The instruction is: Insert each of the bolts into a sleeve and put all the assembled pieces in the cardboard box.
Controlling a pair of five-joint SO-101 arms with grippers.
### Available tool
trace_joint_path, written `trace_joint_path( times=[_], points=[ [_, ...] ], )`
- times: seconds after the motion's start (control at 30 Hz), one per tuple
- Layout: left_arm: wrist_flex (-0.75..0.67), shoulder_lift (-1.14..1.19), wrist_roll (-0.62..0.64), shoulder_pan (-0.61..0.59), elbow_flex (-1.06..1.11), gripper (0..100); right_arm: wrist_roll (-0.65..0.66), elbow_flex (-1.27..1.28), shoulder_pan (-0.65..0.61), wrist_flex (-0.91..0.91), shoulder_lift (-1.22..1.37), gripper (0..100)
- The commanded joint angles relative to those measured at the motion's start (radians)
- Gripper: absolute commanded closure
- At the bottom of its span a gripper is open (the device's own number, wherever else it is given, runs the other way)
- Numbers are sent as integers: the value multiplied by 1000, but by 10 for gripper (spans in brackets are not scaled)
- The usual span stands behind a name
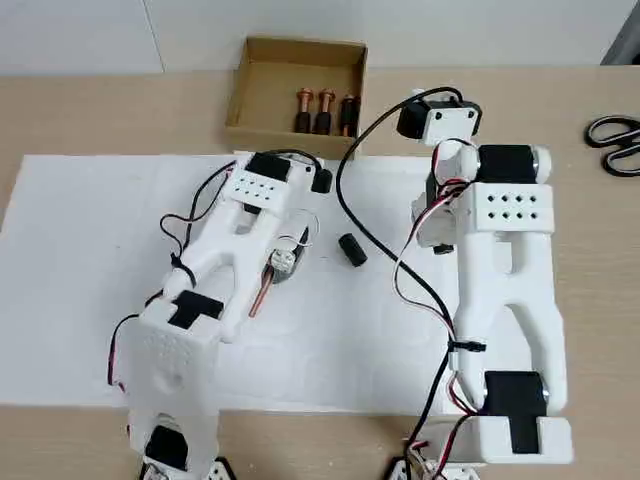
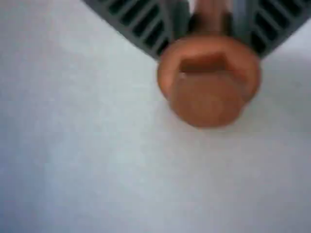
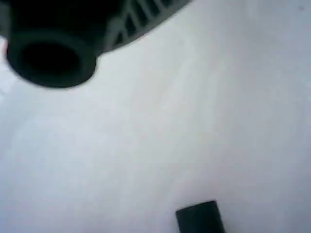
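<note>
While left hand (image 2: 210,22) grips a bolt (image 2: 209,85), right hand (image 3: 60,24) grips a sleeve (image 3: 48,60)

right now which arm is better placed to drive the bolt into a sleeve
Probably left: the left gripper grips the copper bolt, while the right gripper holds a black sleeve with its open end showing, ready to receive it.
</note>
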Motion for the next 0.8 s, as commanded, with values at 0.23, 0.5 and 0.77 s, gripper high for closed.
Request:
trace_joint_path(
  times=[0.23,0.5,0.77],
  points=[
    [-86,-8,-2,-14,-27,863,0,-9,-2,-2,-56,995],
    [-100,28,40,-8,-30,989,0,-9,-2,-4,-56,995],
    [-84,-66,40,28,-31,994,2,-9,-2,-5,-56,995]
  ],
)
